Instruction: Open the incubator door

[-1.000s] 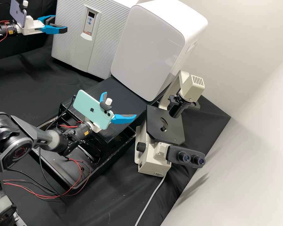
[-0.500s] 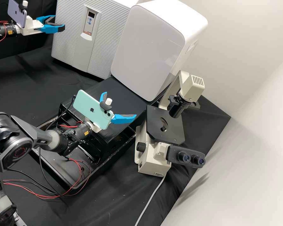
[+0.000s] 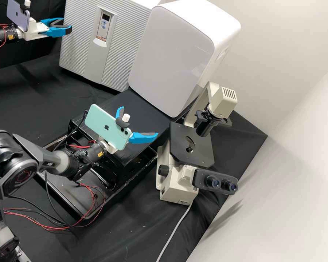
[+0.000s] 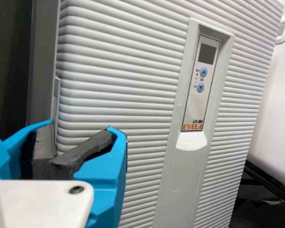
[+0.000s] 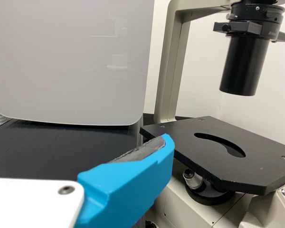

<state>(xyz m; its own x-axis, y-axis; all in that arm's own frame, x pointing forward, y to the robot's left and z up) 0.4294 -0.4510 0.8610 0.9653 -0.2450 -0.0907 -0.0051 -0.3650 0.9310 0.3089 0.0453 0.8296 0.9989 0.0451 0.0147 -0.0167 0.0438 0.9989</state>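
1. Shifting slightly toward the high view's left, the left claw had drawn back across the ridged door; the door remained shut, so opening was judged outstanding.
2. Left claw: partly open, tips apart near the door's side edge; nothing seen gripped, contact undetermined.
3. Right claw: wide open, empty, unmoved.
4. Incubator: stood toward the far edge of the surface.

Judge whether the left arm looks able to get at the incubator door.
Probably yes: the left gripper is close by the side edge of the ridged incubator door, with nothing seen in the way; contact can't be told.
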